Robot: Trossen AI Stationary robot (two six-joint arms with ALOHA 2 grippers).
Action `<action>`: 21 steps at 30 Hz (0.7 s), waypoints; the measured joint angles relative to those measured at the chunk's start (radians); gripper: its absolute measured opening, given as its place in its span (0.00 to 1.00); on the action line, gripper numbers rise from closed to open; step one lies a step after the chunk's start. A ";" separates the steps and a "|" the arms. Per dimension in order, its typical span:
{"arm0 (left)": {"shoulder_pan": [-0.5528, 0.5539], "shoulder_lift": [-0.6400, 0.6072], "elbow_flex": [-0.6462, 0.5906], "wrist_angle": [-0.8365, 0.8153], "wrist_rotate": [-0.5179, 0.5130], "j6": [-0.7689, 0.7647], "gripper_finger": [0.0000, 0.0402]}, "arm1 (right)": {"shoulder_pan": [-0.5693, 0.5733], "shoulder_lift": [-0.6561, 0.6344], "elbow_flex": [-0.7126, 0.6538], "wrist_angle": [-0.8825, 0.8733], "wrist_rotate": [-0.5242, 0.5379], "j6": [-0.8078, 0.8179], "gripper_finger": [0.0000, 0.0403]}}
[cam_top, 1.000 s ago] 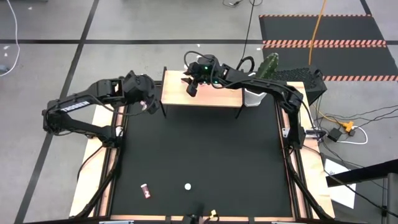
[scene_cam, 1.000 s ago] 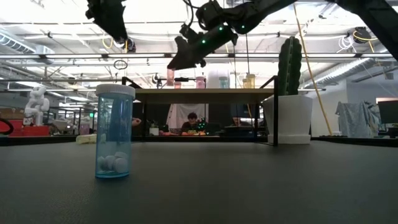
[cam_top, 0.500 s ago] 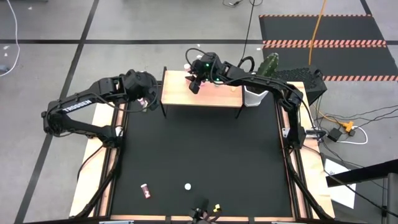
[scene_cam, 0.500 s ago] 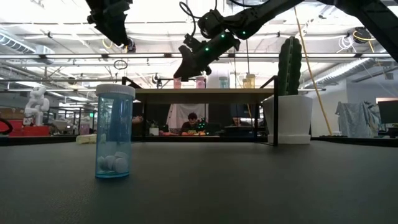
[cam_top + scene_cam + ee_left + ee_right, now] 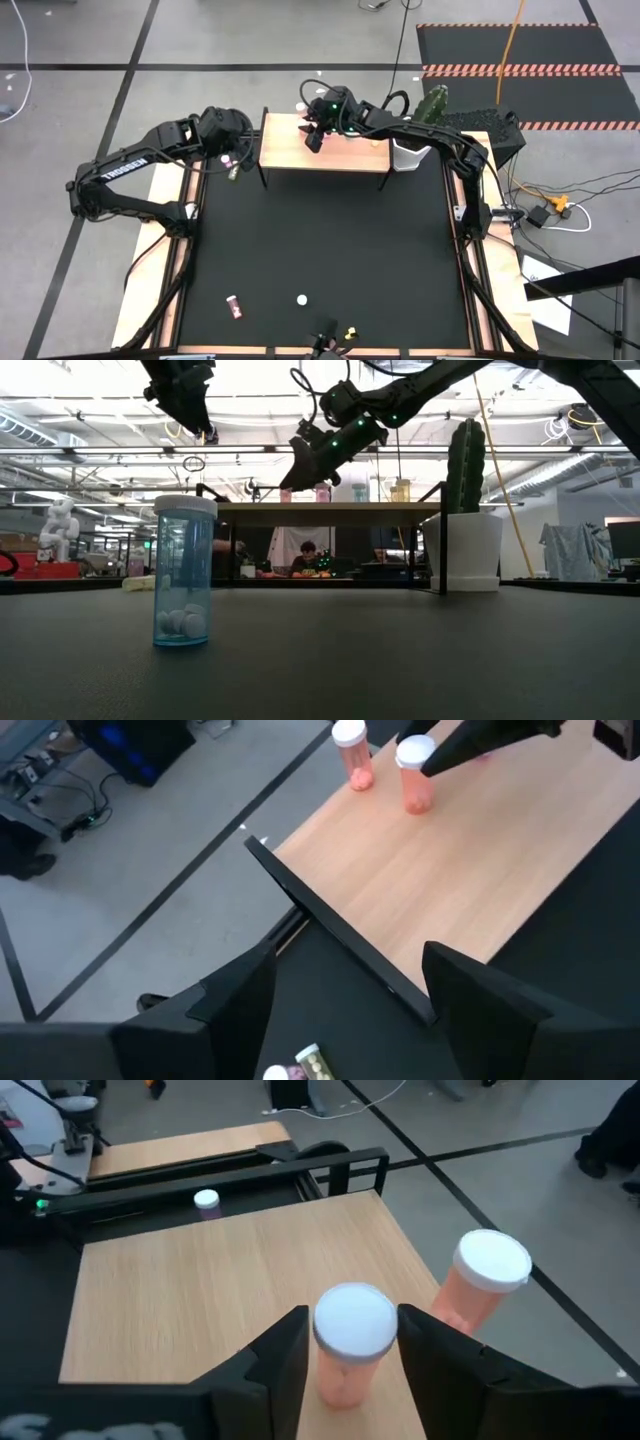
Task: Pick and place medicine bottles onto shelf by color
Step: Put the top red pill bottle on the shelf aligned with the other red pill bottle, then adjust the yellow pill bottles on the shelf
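At the frame's upper centre, the right tool point(image 5: 312, 138) has just loosened around a white-capped pink medicine bottle point(image 5: 350, 1342) now standing on the light-wood shelf point(image 5: 340, 155); placement looks finished. The left tool point(image 5: 235, 163) hovers open, empty.

Shelf point(image 5: 345, 152) mid/right holds a teal and a yellow bottle; pink bottles point(image 5: 415, 775) crowd far-left corner.

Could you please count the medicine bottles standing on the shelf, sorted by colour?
On the shelf:
Pink bottles: 3
Teal bottle: 1
Yellow bottle: 1
Total: 5
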 joint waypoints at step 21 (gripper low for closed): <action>0.048 0.000 0.000 -0.013 -0.004 -0.124 0.64 | 0.039 -0.177 -0.009 0.035 -0.064 0.005 0.57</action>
